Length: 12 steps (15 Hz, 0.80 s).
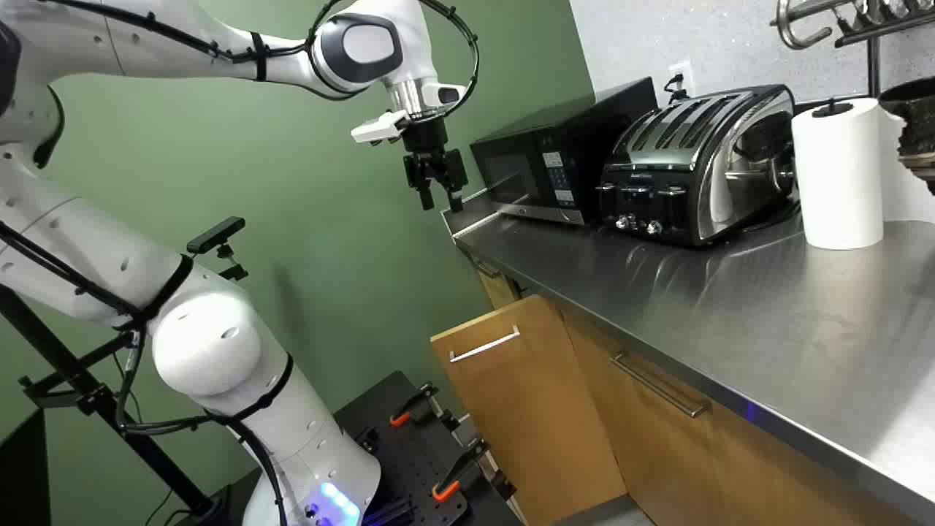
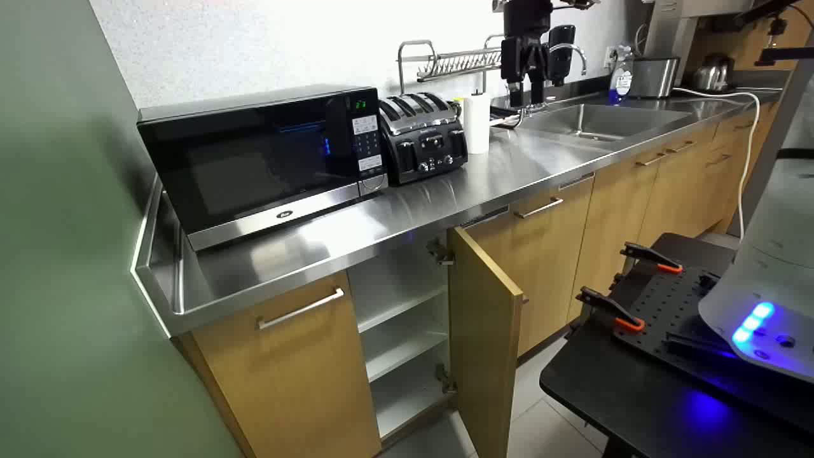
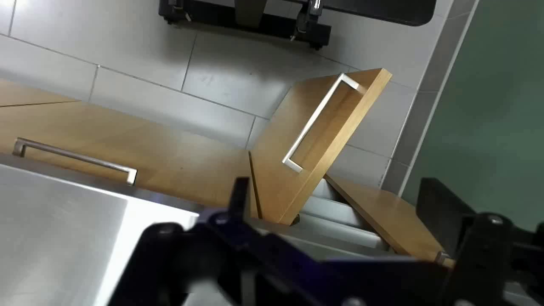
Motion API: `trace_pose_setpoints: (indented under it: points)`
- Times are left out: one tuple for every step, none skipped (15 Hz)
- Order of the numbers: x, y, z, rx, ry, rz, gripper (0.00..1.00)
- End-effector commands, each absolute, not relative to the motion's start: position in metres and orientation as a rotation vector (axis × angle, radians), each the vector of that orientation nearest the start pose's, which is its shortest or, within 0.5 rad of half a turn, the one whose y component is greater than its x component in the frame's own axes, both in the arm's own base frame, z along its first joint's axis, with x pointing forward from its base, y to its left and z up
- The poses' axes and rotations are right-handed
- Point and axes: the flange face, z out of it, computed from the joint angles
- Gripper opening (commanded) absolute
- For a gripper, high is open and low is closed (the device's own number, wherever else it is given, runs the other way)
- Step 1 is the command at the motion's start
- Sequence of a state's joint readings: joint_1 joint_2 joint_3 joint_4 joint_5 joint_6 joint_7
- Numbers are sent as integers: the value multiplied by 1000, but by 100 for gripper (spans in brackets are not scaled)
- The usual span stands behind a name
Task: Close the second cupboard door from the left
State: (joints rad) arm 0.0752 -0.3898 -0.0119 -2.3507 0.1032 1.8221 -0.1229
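The second cupboard door from the left is a light-brown wood-grain panel that stands swung wide open, in both exterior views (image 1: 537, 416) (image 2: 484, 343). Its pale bar handle (image 1: 485, 346) is near the top edge. In the wrist view the door (image 3: 276, 136) is below, with its handle (image 3: 312, 121) visible. My gripper (image 1: 441, 203) is open, with nothing between its fingers, and is up in the air, higher than the door and apart from it. It also shows in an exterior view (image 2: 527, 100) and in the wrist view (image 3: 335, 187), with fingers wide apart.
A steel counter (image 2: 356, 235) runs above the cupboards. A black microwave (image 2: 267, 165), a toaster (image 2: 425, 140) and a paper roll (image 2: 477, 124) stand on it. The leftmost door (image 2: 299, 369) is shut. A black robot table (image 2: 591, 362) stands near the open door.
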Motion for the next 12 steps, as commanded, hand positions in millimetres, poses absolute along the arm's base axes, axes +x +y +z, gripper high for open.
trace_pose_setpoints:
  points:
    - [414, 35, 470, -3019, -234, 207, 100]
    - [414, 35, 470, -3019, -234, 207, 100]
    - [414, 35, 470, -3019, -234, 207, 100]
    - [414, 35, 470, -3019, -234, 207, 100]
    - [414, 35, 470, -3019, -234, 207, 100]
    - [414, 35, 470, -3019, -234, 207, 100]
    - [413, 33, 467, -3028, -208, 201, 100]
    - [411, 32, 465, -3035, -183, 191, 100]
    - [406, 29, 461, -3045, -137, 171, 100]
    - [401, 26, 454, -3045, -86, 158, 100]
    - [396, 21, 445, -3046, -12, 139, 100]
    - [391, 17, 434, -3035, 57, 135, 100]
